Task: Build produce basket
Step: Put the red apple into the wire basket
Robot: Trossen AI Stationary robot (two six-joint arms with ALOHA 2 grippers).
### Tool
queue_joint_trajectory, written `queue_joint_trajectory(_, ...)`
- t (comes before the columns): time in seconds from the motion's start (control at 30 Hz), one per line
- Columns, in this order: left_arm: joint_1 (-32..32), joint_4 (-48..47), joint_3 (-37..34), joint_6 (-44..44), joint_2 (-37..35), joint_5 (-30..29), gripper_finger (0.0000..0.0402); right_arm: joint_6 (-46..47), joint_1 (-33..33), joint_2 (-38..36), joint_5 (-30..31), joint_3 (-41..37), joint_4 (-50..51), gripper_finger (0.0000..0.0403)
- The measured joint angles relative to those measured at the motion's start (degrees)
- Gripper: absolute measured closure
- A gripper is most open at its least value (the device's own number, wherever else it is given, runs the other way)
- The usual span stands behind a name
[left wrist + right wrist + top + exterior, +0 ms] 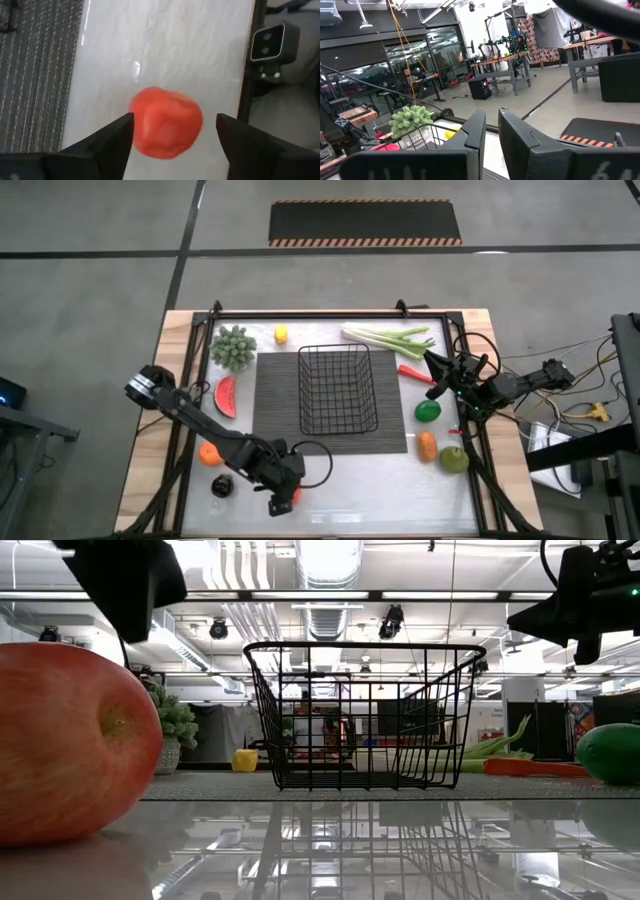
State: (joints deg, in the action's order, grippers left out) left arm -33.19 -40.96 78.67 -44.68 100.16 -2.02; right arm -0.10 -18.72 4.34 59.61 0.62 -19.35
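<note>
A: Item one, the basket?
B: Black wire mesh, open top, standing upright on the dark ribbed mat at mid-table. Nothing shows inside it.

A: Produce closest to a gripper?
B: One red apple, lying on the pale table at the near edge, left of centre. The left gripper hangs right over it, fingers spread wide to either side of the fruit, with a gap on both sides; nothing is held.

A: Other produce, left side?
B: Watermelon slice just beside the mat's left edge, an orange nearer the front, a dark piece close by, a green leafy bunch at the far left, and a small yellow piece beside it.

A: Right side?
B: Leek at the far edge, red chili below it, then a green round piece, an orange piece and a green pear.

A: Right gripper?
B: Raised above the table's right side near the chili, its fingers nearly together, holding nothing.
</note>
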Motion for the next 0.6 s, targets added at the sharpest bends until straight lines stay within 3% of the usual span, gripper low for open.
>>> queue_joint_trajectory(0.5,-0.8,1.41,-2.32,1.54,1.02,2.33,0.013,0.07,0.0,0.0,0.0,0.0,-0.01,0.036)
queue_joint_trajectory(0.6,-0.77,2.63,-2.91,-1.61,1.07,2.09,0.013,0.51,0.0,0.0,0.0,0.0,0.0,0.036)
